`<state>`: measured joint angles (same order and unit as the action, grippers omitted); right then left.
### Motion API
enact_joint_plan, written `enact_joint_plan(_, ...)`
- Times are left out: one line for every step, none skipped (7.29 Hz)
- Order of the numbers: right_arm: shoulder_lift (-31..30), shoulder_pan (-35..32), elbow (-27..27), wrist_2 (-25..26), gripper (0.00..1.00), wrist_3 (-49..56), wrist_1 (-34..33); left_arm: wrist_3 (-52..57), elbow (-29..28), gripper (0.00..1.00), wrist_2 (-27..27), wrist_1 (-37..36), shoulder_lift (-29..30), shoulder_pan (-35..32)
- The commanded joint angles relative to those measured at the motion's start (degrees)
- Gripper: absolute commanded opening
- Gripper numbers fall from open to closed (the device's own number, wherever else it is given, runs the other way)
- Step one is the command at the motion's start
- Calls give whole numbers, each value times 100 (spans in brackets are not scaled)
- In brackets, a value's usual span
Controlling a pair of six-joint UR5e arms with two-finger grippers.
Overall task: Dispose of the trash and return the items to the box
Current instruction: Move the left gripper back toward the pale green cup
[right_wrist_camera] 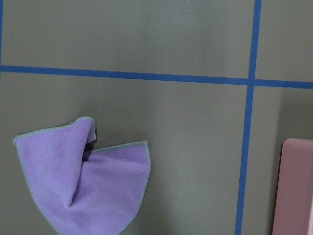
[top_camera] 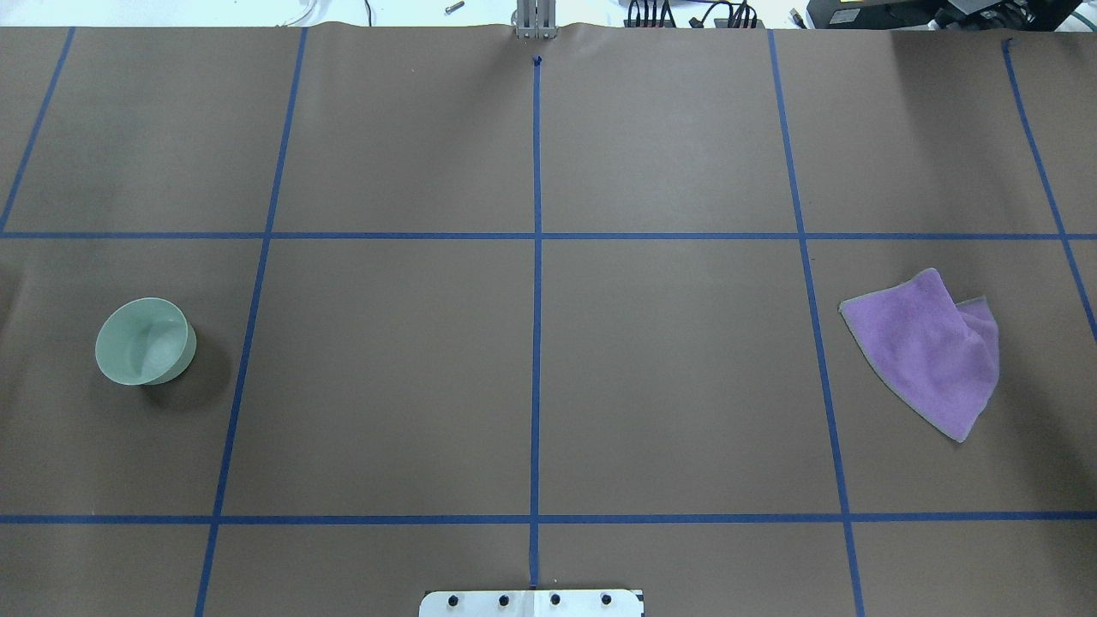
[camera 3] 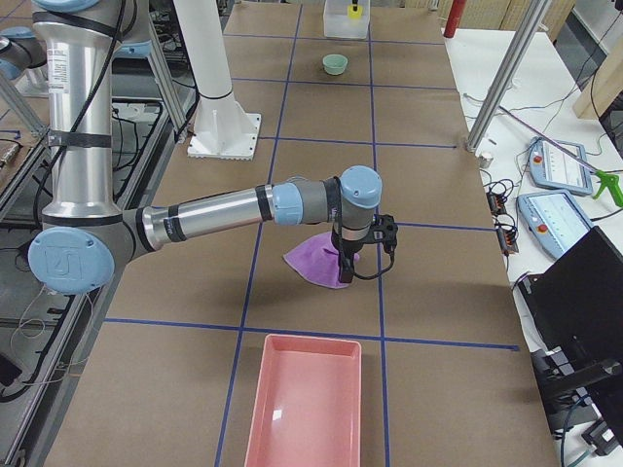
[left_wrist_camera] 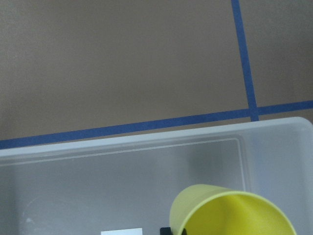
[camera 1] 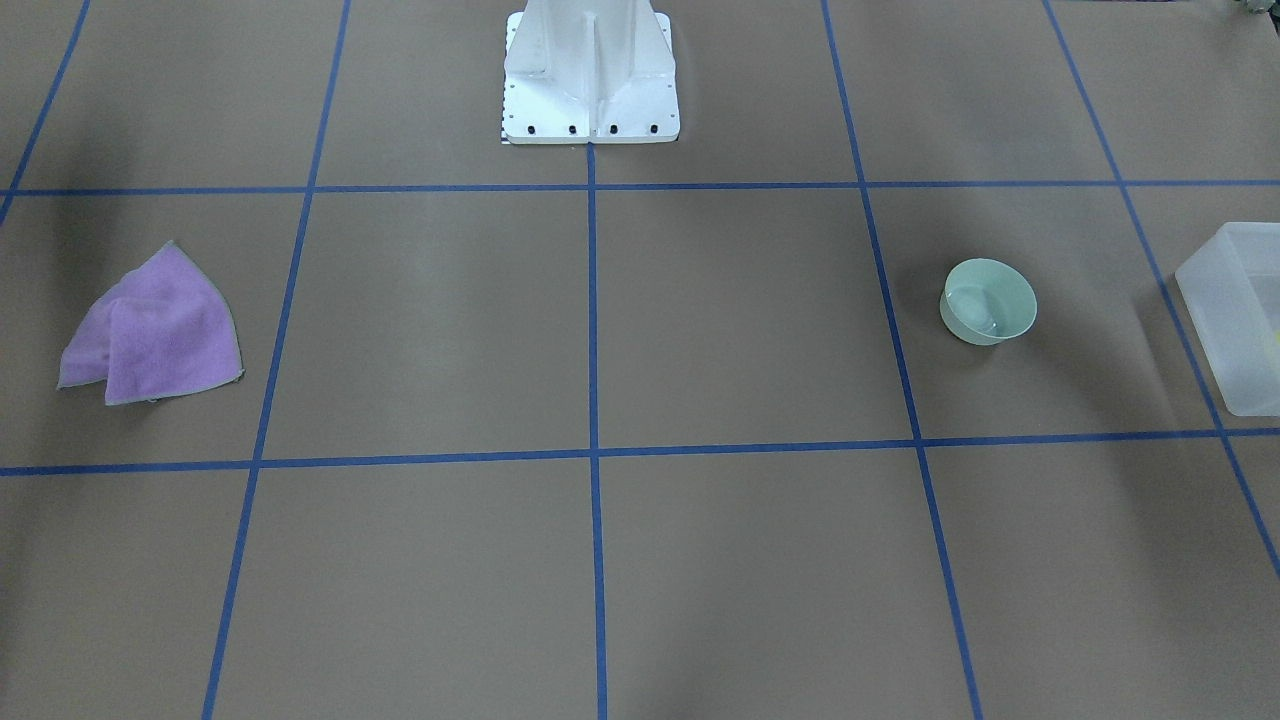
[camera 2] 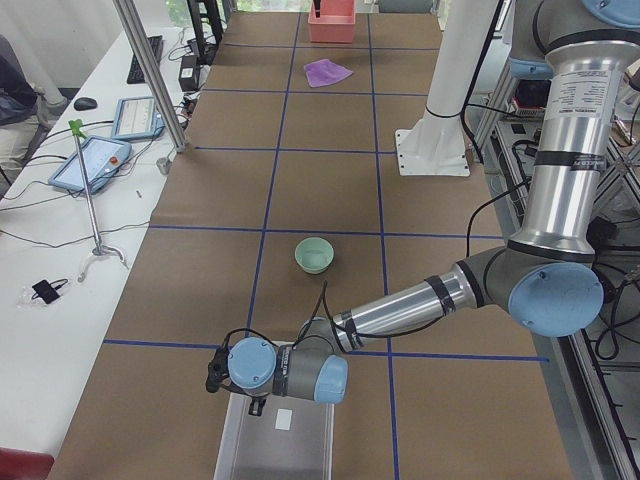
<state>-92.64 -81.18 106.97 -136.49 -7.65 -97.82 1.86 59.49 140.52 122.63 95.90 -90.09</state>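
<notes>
The yellow cup (left_wrist_camera: 230, 213) shows open-mouthed at the bottom of the left wrist view, over the inside of the translucent box (left_wrist_camera: 122, 149). My left gripper (camera 2: 258, 405) hangs over the box's (camera 2: 300, 450) near end; it holds the cup. The mint-green bowl (top_camera: 144, 340) stands upright on the table, apart from the box (camera 1: 1235, 310). My right gripper (camera 3: 350, 265) is above a crumpled purple cloth (camera 3: 316, 265); its fingers do not show in its wrist view, so I cannot tell its state.
A pink tray (camera 3: 304, 399) lies at the table's right end, close to the cloth (right_wrist_camera: 83, 186), and its edge shows in the right wrist view (right_wrist_camera: 298, 186). The white robot base (camera 1: 590, 75) stands mid-table at the robot's side. Blue tape lines grid the brown table.
</notes>
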Motion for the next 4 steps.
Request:
enact_joint_plan(0,23,-18,0,100,1,0,-19,-60,0,-15,50,-1,96)
enact_joint_plan(0,24,-18,0,100,1,0,-28,-60,0,-42,41,8,97)
enact_joint_plan(0,24,-10,0,100,1,0,-19,-60,51,-42,33,43,123)
enact_joint_plan(0,24,-9,0,100,1,0,7,-52,96,-33,41,43,123)
